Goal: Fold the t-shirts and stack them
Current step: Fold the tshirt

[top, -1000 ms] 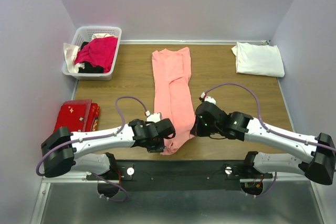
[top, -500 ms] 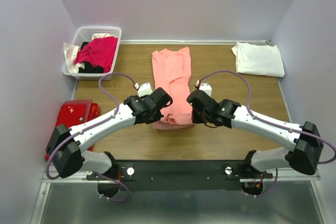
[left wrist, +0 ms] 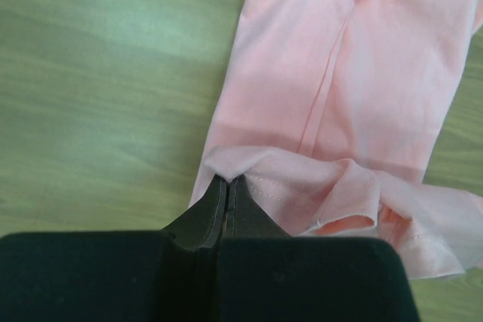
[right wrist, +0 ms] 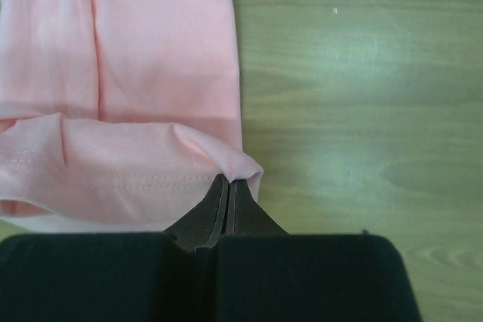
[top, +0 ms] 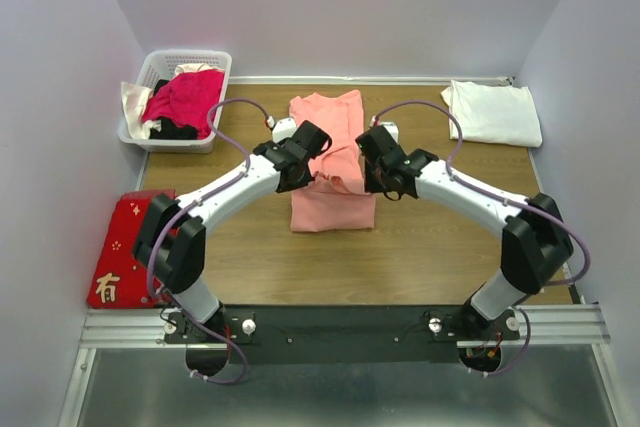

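The salmon-pink t-shirt [top: 333,172] lies lengthwise in the middle of the wooden table, folded into a narrow strip with its near end lifted and doubled back. My left gripper [top: 312,169] is shut on the left corner of its hem, which also shows in the left wrist view [left wrist: 249,167]. My right gripper [top: 368,173] is shut on the right corner of the hem [right wrist: 241,167]. Both hold the hem above the shirt's middle. The white t-shirt [top: 492,112] lies folded at the far right corner.
A white basket [top: 151,132] with magenta and other clothes stands at the far left. A flat red cloth with gold characters [top: 123,262] lies at the near left edge. Walls close the table on three sides.
Both grippers have carried the shirt's near hem away from the front edge toward the far side, doubling the shirt over itself. The red cloth, earlier partly behind the left arm, now shows more.
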Tool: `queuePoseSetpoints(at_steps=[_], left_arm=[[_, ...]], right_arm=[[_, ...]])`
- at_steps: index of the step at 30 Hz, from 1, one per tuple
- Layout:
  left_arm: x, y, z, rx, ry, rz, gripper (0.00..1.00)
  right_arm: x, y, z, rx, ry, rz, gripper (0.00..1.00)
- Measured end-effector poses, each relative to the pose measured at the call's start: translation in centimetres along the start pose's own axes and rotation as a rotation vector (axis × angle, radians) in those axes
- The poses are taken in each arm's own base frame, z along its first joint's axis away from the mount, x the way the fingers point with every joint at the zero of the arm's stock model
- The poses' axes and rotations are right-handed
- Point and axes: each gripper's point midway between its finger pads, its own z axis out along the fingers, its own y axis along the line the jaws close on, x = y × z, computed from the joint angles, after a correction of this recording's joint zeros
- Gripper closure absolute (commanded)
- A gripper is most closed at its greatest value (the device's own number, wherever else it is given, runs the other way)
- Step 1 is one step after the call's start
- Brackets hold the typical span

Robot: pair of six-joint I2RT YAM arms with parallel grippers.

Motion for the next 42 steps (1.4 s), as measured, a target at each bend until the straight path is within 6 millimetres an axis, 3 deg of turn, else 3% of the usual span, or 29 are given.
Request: queuePoseSetpoints(at_steps=[11, 13, 14, 15, 18, 20, 24, 27, 29, 32, 35, 38, 42], left_arm=[[-5.3, -0.9, 6.1, -0.048, -0.021, 0.071, 1.0], [-6.5, -1.2, 7.0, -0.043, -0.025, 0.084, 0.96], [-7.0, -1.4, 7.4, -0.041, -0.027, 0.086, 0.81], [-7.7, -1.5, 8.0, -0.035, -0.027, 0.096, 0.78], [-9.5, -1.1, 9.0, -0.034, -0.035, 0.107, 0.68], [-10.9, -0.8, 9.4, -0.039, -0.051, 0.104, 0.61], [-14.9, -0.7, 9.0, -0.041, -0.127, 0.097, 0.61], [-18.0, -1.5, 7.5, -0.021, -0.199, 0.089, 0.61], [-19.1, -2.2, 6.5, 0.002, -0.235, 0.09, 0.62], [-18.3, -2.3, 6.0, 0.013, -0.236, 0.106, 0.64], [-13.7, -1.0, 6.1, 0.007, -0.156, 0.155, 0.64], [-7.9, 0.6, 6.6, 0.024, -0.046, 0.204, 0.64], [-1.7, 3.0, 5.6, 0.059, 0.07, 0.24, 0.64]], right_arm=[[-4.9, 0.3, 7.3, -0.012, 0.023, -0.014, 0.99], [-5.7, 0.4, 8.0, -0.022, 0.02, -0.012, 0.87], [-6.1, 0.4, 8.3, -0.024, 0.018, -0.009, 0.69], [-6.4, 0.3, 8.6, -0.028, 0.017, -0.009, 0.59], [-8.3, 0.2, 9.1, -0.04, -0.005, -0.009, 0.43], [-9.9, -0.1, 9.3, -0.038, -0.028, -0.004, 0.4], [-14.1, -0.9, 9.4, -0.035, -0.1, 0.018, 0.4], [-16.9, -1.4, 9.0, -0.039, -0.154, 0.038, 0.43], [-17.4, -1.8, 8.7, -0.041, -0.163, 0.046, 0.44], [-15.9, -1.9, 8.7, -0.057, -0.129, 0.042, 0.45], [-12.5, -2.0, 8.7, -0.065, -0.051, 0.027, 0.46], [-7.9, -2.1, 8.4, -0.074, 0.042, 0.009, 0.46], [-3.4, -1.9, 6.5, -0.106, 0.12, -0.001, 0.46]])
